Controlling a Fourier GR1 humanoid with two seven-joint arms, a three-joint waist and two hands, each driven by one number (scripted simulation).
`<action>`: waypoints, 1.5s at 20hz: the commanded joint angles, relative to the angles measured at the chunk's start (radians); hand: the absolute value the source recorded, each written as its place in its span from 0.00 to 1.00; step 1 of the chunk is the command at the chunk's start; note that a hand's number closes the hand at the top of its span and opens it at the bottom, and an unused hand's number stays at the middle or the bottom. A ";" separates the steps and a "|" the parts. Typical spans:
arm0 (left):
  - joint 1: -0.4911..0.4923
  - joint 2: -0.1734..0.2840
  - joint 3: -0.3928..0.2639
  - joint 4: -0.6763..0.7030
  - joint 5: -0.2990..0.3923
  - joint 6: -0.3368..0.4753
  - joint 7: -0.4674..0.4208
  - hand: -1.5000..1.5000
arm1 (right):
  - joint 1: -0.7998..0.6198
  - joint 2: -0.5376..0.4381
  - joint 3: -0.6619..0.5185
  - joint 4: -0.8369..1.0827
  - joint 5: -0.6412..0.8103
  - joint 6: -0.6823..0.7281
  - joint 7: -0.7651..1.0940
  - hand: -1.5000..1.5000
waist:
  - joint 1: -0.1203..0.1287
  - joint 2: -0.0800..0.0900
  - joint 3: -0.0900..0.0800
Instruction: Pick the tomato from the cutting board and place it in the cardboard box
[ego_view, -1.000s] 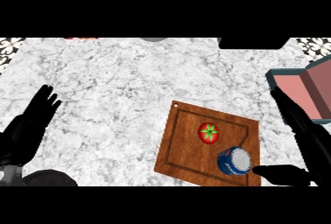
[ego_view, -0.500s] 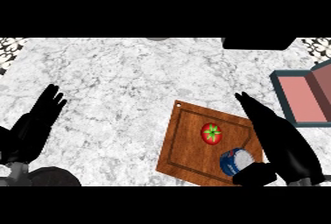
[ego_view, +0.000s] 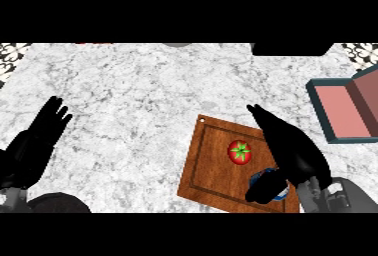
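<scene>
While the white marble counter (ego_view: 148, 90) with its grey veining fills nearly the whole head view, a wooden cutting board (ego_view: 210, 165) lies on it right of centre, turned at an angle so one corner points away from the robot. The tomato (ego_view: 239, 151) sits on that board, red with a green star-shaped stem, about midway across the wood and touched by nothing. Just beside it, toward the near corner of the board, a small blue round thing (ego_view: 272, 187) lies mostly hidden under the right hand; it is a can.

That right hand (ego_view: 288, 150) hangs over the board's right side with its fingers stretched out straight, pointing away and slightly leftward, and the thumb angled down near the blue thing. It is released and grasps nothing; its fingers lie just right of the tomato, not on it.

At the right edge stands the box (ego_view: 347, 112), with a dark teal rim and a pinkish-brown inside, cut off by the frame and well apart from the board. The left hand (ego_view: 37, 142) rests at the left edge, fingers up and unclenched, holding nothing.

Along the far edge, a dark block (ego_view: 291, 48) shows, and patterned black-and-white patches (ego_view: 15, 51) fill the far corners.
</scene>
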 joint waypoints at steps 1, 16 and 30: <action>-0.050 0.025 0.068 0.055 0.036 -0.058 0.010 0.50 | -0.017 0.063 0.025 -0.005 0.031 0.054 0.171 0.00 | -0.010 0.000 0.000; -0.031 -0.036 0.103 -0.042 -0.037 -0.055 0.105 0.50 | -0.061 0.212 -0.025 0.199 0.196 0.101 -0.016 0.00 | 0.000 0.000 0.001; -0.019 -0.119 0.109 0.051 -0.107 -0.105 0.015 0.50 | -0.015 0.290 -0.034 0.227 0.279 0.179 0.037 0.00 | -0.009 0.001 0.000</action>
